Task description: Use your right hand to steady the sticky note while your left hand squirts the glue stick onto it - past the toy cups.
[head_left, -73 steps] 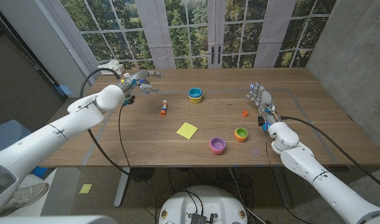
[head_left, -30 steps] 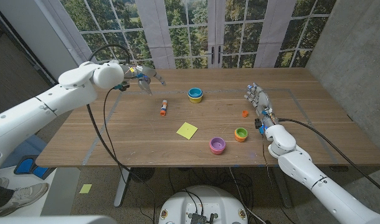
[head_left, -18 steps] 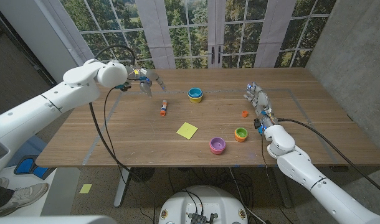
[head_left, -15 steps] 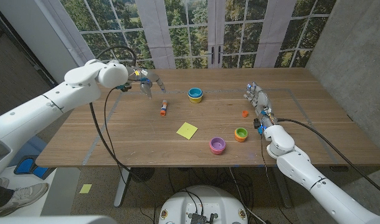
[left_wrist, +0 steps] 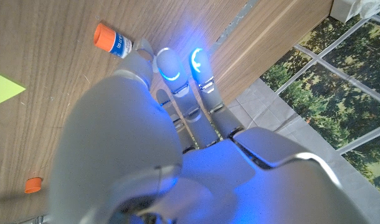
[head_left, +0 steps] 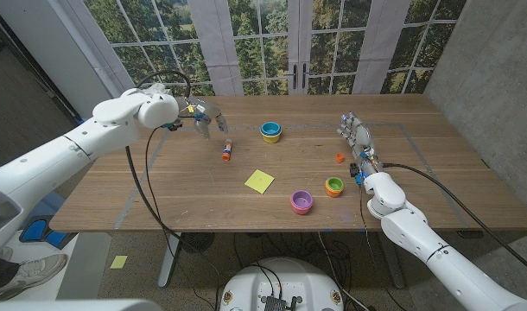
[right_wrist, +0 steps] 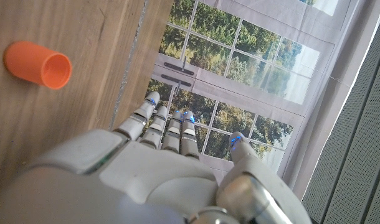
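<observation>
Overhead, tall paned windows (head_left: 272, 39) back the wooden table (head_left: 186, 186), trees beyond.

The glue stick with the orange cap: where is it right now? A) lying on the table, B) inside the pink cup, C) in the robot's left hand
A: the glue stick lies on the wooden table, with the left hand above and beyond it, holding nothing.

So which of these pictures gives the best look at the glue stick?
The left wrist view: the glue stick is close, with its orange end and label plain, just past the left hand. The head view shows it whole but tiny, lying on the table.
</observation>
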